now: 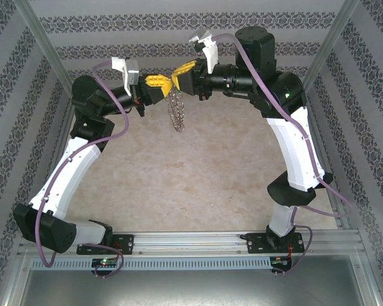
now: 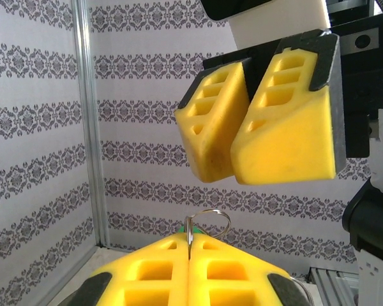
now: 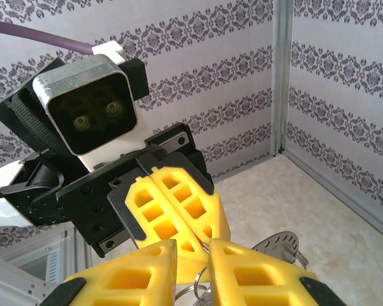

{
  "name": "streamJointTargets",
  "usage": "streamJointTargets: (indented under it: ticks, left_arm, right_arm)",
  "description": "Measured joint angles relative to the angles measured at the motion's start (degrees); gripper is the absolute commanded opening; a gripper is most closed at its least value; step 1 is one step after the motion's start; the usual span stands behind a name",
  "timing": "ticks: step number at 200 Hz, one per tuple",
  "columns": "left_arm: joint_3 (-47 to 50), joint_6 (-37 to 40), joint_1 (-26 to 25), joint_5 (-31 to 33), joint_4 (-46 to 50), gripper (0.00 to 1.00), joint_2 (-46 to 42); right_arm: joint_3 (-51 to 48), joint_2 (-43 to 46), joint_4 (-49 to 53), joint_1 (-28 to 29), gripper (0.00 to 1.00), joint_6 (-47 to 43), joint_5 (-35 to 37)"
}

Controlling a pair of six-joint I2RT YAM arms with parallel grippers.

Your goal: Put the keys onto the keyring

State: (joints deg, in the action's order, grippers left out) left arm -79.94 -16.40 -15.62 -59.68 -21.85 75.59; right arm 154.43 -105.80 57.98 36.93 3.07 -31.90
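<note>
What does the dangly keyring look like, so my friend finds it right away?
Look at the far side of the table, where the left tool and right tool meet tip to tip. Just under them hangs the keyring. It is the one silvery, jingly-looking bunch among yellow and black parts.

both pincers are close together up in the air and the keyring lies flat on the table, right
No. The keyring is not lying on the table. It hangs in the air just below the pincers, as the top external view shows. The left pincer and right pincer are indeed close together up in the air.
</note>
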Motion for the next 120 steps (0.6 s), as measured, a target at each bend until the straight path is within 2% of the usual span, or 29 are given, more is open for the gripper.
streamJointTargets:
  ticks: [47,107,120]
  left_arm:
    - [0.13,1.60,0.00,0.22,1.95,0.00,-0.42]
    - [0.13,2.58,0.00,0.35,2.89,0.00,-0.59]
    - [0.13,2.78,0.00,0.35,3.37,0.00,-0.66]
  right_arm:
    - [-0.11,-0.02,3.15,0.00,0.19,0.07,0.94]
    - [-0.83,-0.94,4.09,0.37,0.19,0.85,-2.03]
    - [-0.85,-1.20,4.22,0.35,0.16,1.16,-2.10]
